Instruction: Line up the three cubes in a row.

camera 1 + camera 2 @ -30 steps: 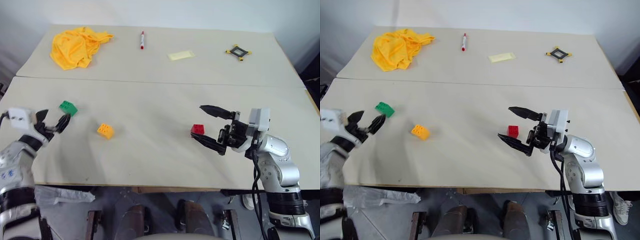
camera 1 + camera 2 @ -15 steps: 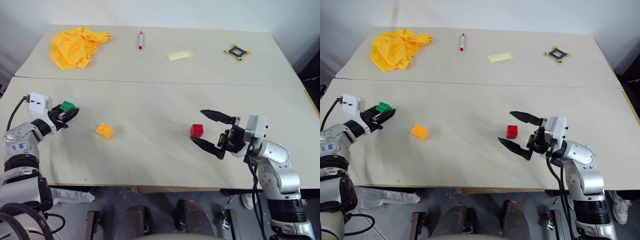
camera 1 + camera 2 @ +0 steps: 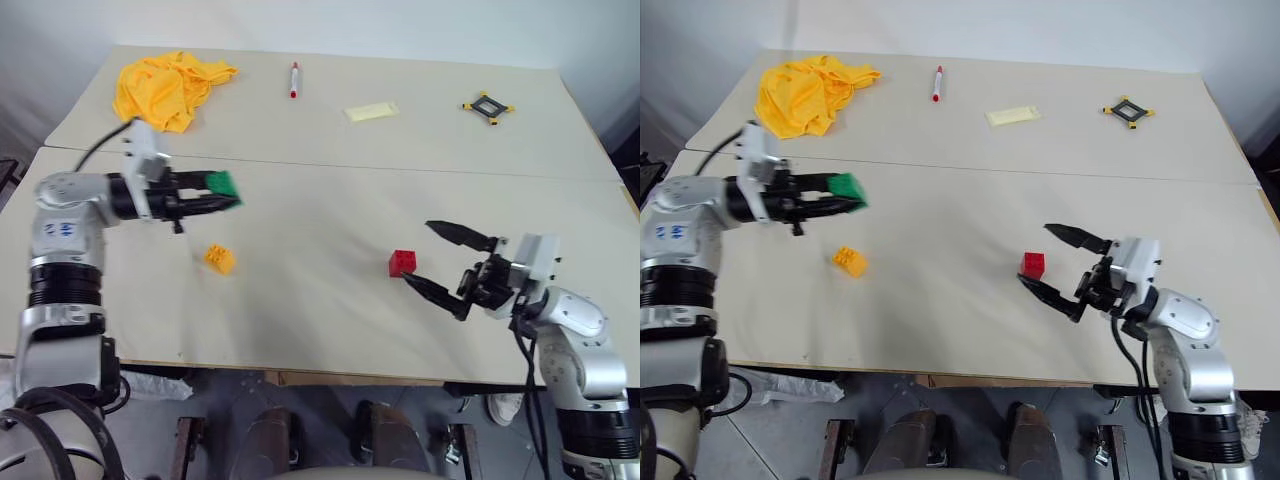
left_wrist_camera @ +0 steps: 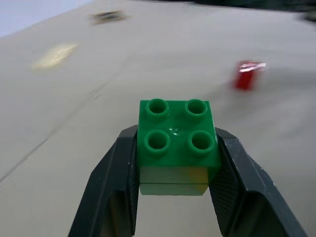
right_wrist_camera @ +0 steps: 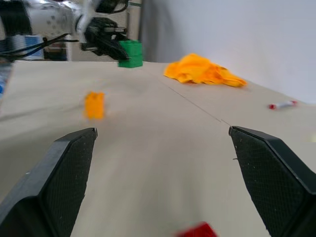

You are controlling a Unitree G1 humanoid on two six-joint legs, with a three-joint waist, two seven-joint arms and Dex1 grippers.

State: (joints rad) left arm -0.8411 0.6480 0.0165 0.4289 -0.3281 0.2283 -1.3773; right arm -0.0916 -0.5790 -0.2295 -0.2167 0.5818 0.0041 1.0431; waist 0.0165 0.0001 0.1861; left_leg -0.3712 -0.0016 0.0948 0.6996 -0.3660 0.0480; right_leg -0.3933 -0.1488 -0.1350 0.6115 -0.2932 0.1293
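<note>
Between the left gripper's closed fingers sits the green cube, clamped studs-up and held clear above the table. Below and just beside that gripper lies the orange cube. Right gripper stands spread wide, the red cube just beyond its fingertips, untouched.

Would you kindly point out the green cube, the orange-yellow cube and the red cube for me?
green cube (image 4: 177,133): left wrist view, on its studded top face.
orange-yellow cube (image 3: 220,259): left eye view, on its top.
red cube (image 3: 403,263): left eye view, on its middle.
</note>
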